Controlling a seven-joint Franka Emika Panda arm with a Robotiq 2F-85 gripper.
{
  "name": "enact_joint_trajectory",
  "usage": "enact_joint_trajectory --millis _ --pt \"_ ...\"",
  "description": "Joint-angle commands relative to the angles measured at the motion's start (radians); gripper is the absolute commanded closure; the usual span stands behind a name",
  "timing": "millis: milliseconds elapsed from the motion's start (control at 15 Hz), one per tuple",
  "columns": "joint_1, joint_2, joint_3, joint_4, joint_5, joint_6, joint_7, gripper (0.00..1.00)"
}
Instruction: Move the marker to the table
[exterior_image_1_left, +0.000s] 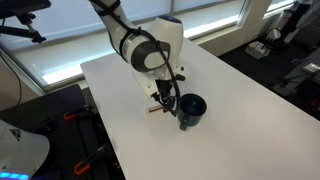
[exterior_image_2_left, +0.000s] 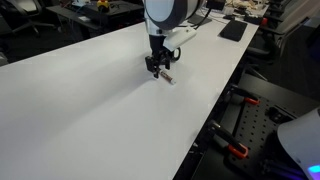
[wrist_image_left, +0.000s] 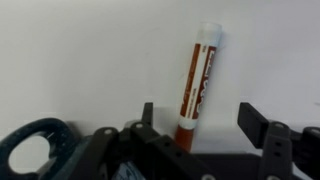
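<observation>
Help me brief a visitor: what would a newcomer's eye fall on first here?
First, the gripper hanging low over the big white table in an exterior view. In the wrist view a red-brown marker with a white end lies flat on the table between the spread fingers. A dark cup stands right beside the gripper.

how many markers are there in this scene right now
1. The marker lies on the white table, between the fingers of the open gripper, next to the dark cup. Another could be hidden inside the cup, since its interior is not fully visible.
</observation>
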Motion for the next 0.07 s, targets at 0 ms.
enact_joint_trajectory --millis 0 --pt "0.000 0.000 -0.001 0.002 0.000 -0.003 -0.002 0.07"
